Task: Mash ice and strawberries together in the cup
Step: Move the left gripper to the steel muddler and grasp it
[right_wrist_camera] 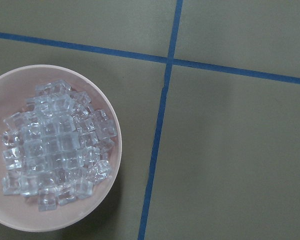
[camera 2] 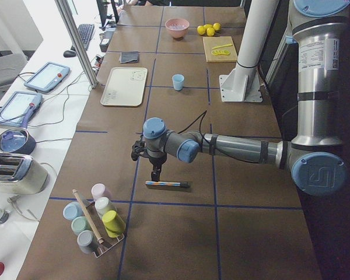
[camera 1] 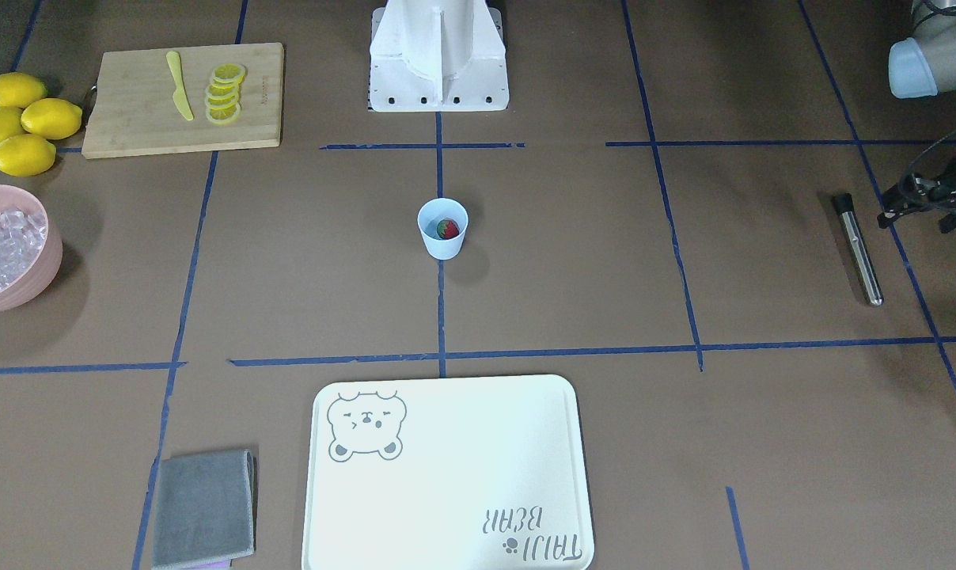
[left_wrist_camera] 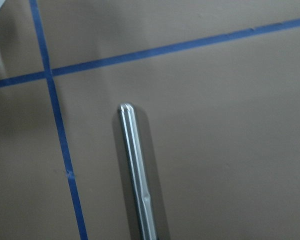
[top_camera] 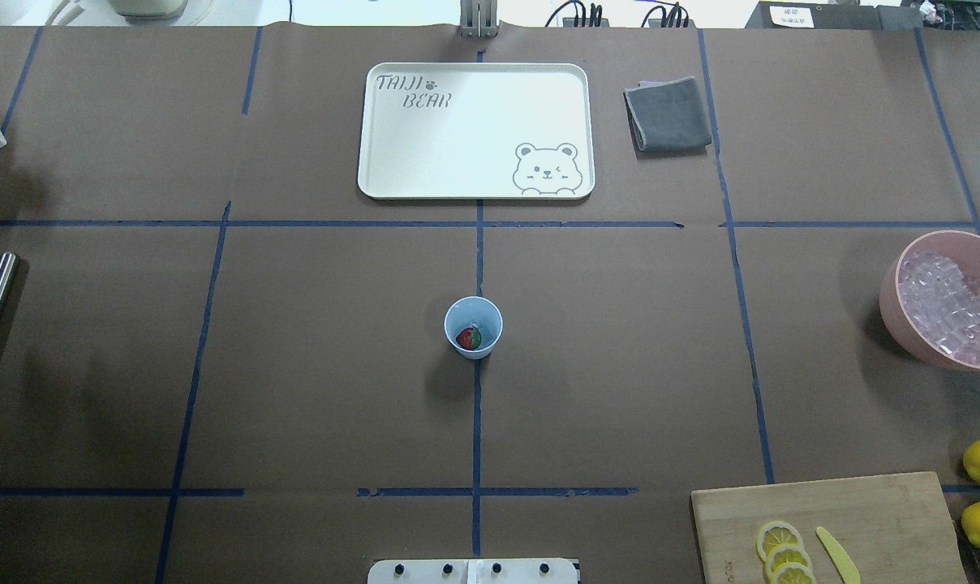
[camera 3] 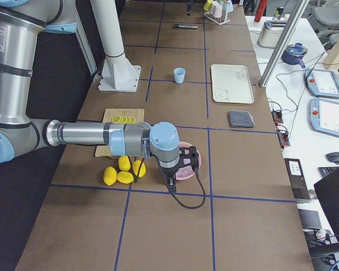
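Blue cup [camera 1: 442, 245] mid-table; pink bowl [camera 1: 44, 269] seemingly near edge.

Robot lab: tape-gridded table [top_camera: 311, 389], teach pendants [camera 3: 329, 117], bench-mounted arms [camera 2: 239, 149].

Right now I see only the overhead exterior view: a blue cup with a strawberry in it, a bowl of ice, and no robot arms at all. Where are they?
Observer: The left tool hangs over one end of the metal rod, past your view's left edge.
Operator: And the other arm?
Observer: The right tool hangs close by the pink bowl. Its wrist camera looks straight down on the ice cubes.
Operator: I can see two lemons at my edge. Are there more?
Observer: Yes, four whole lemons lie in a cluster beside the cutting board.
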Robot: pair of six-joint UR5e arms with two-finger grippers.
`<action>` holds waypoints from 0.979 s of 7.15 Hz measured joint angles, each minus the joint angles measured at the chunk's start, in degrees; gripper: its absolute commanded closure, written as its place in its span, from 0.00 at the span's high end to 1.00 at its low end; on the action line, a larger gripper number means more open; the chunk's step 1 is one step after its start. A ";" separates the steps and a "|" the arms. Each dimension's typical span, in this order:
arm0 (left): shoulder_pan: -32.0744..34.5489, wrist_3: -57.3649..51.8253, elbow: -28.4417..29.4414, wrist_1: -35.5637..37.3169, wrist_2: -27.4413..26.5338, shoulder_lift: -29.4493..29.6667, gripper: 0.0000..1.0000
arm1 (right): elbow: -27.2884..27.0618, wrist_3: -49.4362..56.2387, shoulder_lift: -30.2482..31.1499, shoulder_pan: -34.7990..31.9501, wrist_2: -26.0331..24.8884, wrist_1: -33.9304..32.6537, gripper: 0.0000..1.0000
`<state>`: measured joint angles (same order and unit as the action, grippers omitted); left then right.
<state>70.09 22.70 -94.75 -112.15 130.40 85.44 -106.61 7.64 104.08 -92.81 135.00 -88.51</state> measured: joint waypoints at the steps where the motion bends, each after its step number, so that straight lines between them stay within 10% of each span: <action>1: -1.45 3.33 4.02 -6.80 -0.19 0.07 1.00 | 0.00 0.00 0.02 0.00 0.00 0.00 1.00; 7: -7.42 8.09 13.52 -15.99 -5.23 2.95 0.95 | 0.04 0.00 -0.02 0.00 0.00 -0.03 1.00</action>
<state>62.68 30.80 -81.23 -128.14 125.17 88.39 -106.57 7.65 104.06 -92.81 135.00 -88.54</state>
